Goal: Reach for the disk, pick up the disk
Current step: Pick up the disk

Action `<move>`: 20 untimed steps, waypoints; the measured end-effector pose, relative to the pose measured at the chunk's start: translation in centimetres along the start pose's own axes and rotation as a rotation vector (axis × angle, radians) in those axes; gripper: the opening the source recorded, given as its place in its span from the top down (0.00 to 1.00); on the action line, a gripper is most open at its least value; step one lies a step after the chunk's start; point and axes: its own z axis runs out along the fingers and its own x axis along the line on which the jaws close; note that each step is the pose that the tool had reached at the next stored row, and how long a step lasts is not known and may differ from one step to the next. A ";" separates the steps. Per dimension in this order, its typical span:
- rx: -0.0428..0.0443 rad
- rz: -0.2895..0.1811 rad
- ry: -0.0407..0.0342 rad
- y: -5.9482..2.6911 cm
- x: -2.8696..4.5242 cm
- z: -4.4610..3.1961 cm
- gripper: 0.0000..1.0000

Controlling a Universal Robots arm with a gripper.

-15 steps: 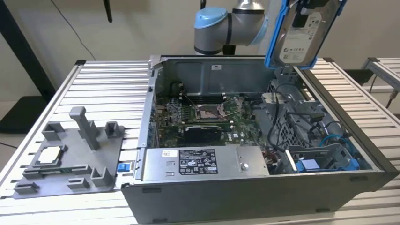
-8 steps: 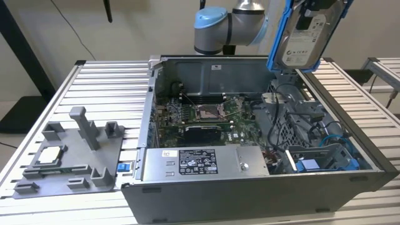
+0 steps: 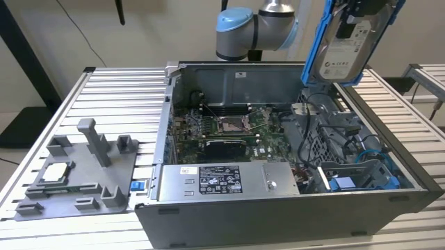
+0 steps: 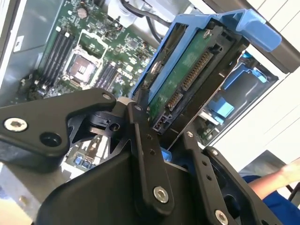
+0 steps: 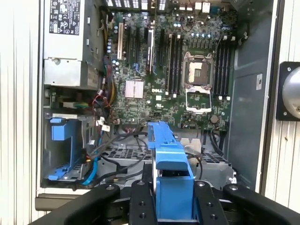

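The gripper (image 4: 157, 136) is clamped on the disk (image 4: 187, 79), its black fingers (image 4: 145, 154) pressing the blue frame from both sides. In the exterior view the disk (image 3: 345, 44) hangs upright in open air above the open computer case (image 3: 278, 219), near its far wall. The second wrist view shows the disk's green underside; the first wrist view shows the motherboard (image 5: 164, 70) well below.
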 end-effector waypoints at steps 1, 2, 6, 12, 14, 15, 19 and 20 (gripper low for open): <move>-0.0001 0.000 0.0000 -0.01 0.26 -0.01 1.00; -0.0003 0.000 -0.0001 -0.02 0.52 -0.02 1.00; -0.0007 0.000 -0.0001 -0.06 1.55 -0.07 1.00; -0.0014 0.000 -0.0001 -0.10 3.26 -0.15 1.00; -0.0016 0.000 0.0000 -0.12 3.87 -0.18 1.00; -0.0017 0.000 -0.0001 -0.12 4.17 -0.19 1.00; -0.0019 0.000 0.0000 -0.12 5.36 -0.24 1.00; -0.0019 0.000 -0.0001 -0.11 5.64 -0.25 1.00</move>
